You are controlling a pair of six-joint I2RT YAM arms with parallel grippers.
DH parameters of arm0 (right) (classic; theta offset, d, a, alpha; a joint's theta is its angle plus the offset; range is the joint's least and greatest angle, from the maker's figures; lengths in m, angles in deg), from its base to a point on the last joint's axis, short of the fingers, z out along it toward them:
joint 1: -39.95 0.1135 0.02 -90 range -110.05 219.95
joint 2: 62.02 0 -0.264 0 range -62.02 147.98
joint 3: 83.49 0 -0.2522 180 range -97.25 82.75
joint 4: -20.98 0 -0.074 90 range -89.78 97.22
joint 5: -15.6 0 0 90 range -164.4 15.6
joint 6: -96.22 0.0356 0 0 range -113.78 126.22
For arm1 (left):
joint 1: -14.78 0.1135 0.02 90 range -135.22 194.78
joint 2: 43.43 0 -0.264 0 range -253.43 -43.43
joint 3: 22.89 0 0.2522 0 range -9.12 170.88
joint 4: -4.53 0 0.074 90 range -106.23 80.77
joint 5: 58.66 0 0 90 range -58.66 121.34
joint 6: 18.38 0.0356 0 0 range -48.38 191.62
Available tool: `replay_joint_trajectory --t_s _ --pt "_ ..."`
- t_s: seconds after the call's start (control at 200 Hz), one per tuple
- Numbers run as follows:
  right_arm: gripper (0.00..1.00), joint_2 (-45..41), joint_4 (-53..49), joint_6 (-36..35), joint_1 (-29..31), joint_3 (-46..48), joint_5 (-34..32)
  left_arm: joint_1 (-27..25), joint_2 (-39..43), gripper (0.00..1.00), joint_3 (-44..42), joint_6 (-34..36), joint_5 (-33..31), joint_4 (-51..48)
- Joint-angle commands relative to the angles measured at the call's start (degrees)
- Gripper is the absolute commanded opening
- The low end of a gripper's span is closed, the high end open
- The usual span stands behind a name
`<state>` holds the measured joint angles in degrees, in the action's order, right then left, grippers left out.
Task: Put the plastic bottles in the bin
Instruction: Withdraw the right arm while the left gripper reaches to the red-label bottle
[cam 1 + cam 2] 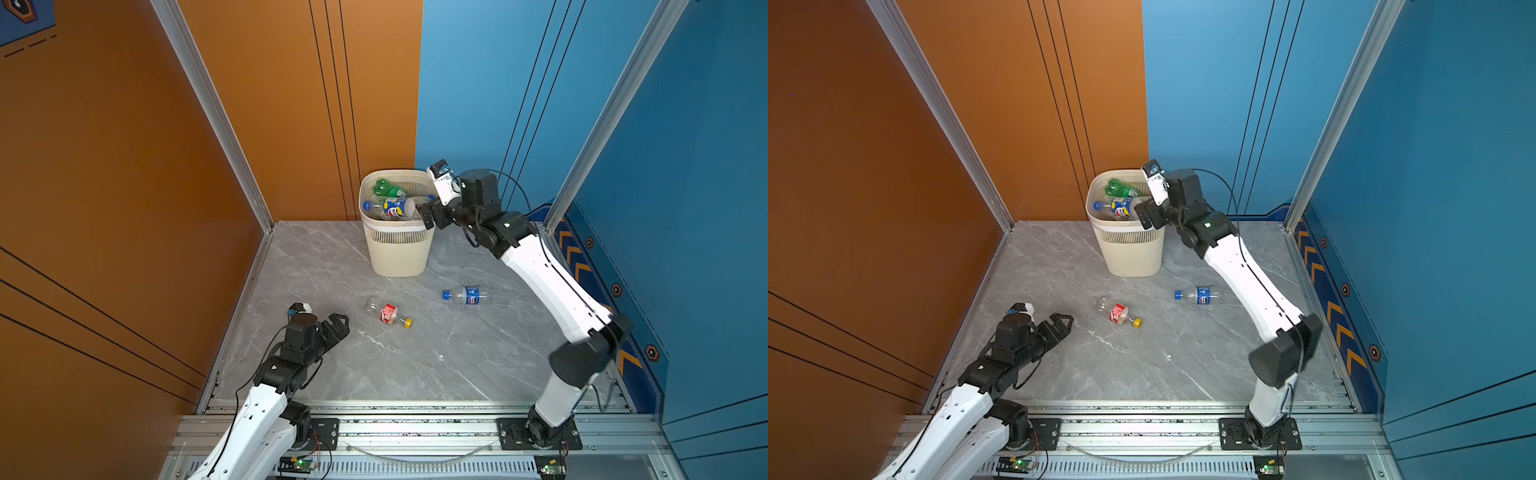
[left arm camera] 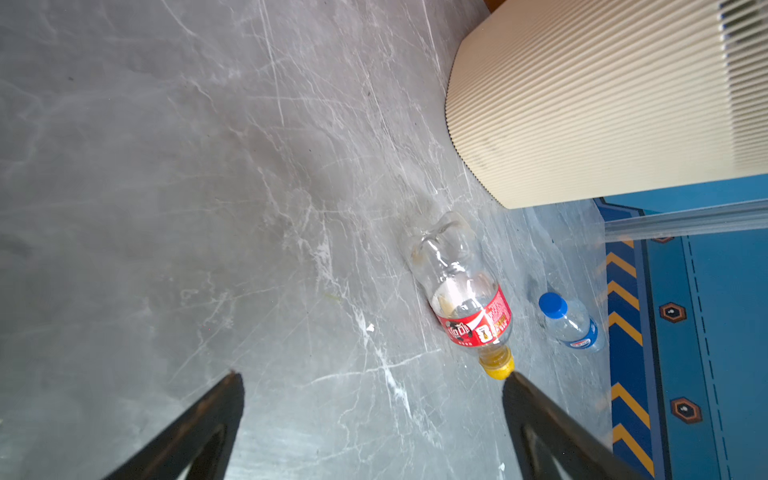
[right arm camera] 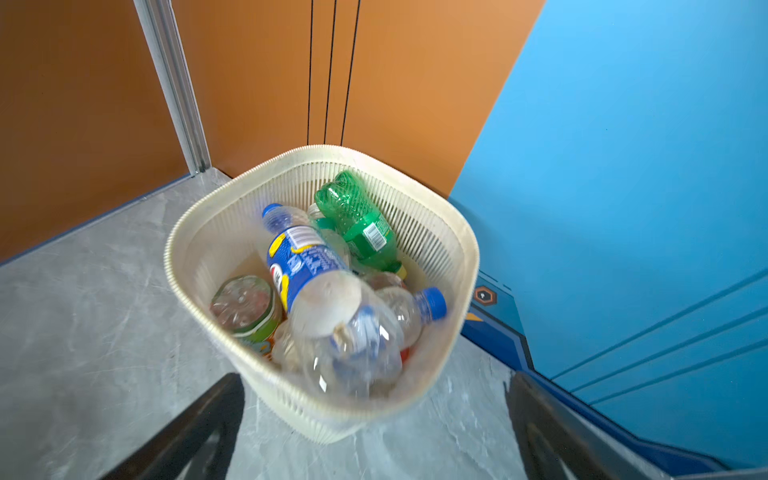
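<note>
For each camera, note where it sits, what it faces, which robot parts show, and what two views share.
Both top views: high at the front, looking down on the cream slatted plastic bin; both arms show.
Left wrist: low, facing the clear red-labelled plastic bottle; open left gripper shows.
Right wrist: above the bin, looking in; open right gripper shows.
Shared: all views show the bin.

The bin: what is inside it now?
A blue-labelled bottle lies on top, beside a green bottle and a blue-capped clear bottle. More bottles lie underneath, mostly covered; the floor of the bin is hidden.
</note>
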<state>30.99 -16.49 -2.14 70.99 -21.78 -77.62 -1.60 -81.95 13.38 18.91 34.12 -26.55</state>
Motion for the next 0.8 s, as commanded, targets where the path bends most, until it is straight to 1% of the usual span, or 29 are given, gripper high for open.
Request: replay_joint_trajectory --t_s 0.0,0.08,0.16,0.265,0.295,0.476,0.511,0.551,0.696,0.796 --pt "1.0 -12.19 13.16 9.37 -0.36 15.74 -0.3 -3.37 -1.36 0.98 2.6 -2.28 -2.97 0.85" --pt "1.0 -20.28 15.03 13.75 -0.1 27.04 -2.52 -6.62 -3.17 0.99 3.23 -4.08 -5.17 1.67" --pt "1.0 -27.41 14.83 17.43 -0.2 35.94 -4.41 -10.07 -5.56 0.99 3.66 -6.08 -7.41 3.5" --pt "1.0 -33.81 12.2 20.58 -0.72 43.74 -6.6 -13.2 -10.09 1.0 4.44 -8.37 -8.74 5.92" --pt "1.0 -35.03 11.01 21.13 -0.97 45.35 -7.03 -13.78 -11.63 1.0 4.95 -8.89 -8.78 8.4" --pt "1.0 -39.31 5.49 22.6 -2.49 49.95 -6.97 -18.51 -21.81 0.98 10.69 -11.19 -10.77 9.41" --pt "1.0 -39.67 4.93 22.61 -2.76 50.46 -6.79 -19.17 -23.73 0.96 11.95 -11.85 -11.29 8.7" --pt "1.0 -40.04 4.24 22.62 -3.05 50.61 -6.85 -19.75 -25.88 0.92 13.44 -12.57 -11.49 8.05" --pt "1.0 -40.86 3.44 22.86 -4.36 51.17 -6.83 -20.95 -31.17 0.88 16.4 -13.97 -11.97 7.14" --pt "1.0 -41.3 3.39 22.8 -5.13 51.52 -6.41 -20.99 -33.6 0.88 17.94 -13.74 -12.3 6.97"
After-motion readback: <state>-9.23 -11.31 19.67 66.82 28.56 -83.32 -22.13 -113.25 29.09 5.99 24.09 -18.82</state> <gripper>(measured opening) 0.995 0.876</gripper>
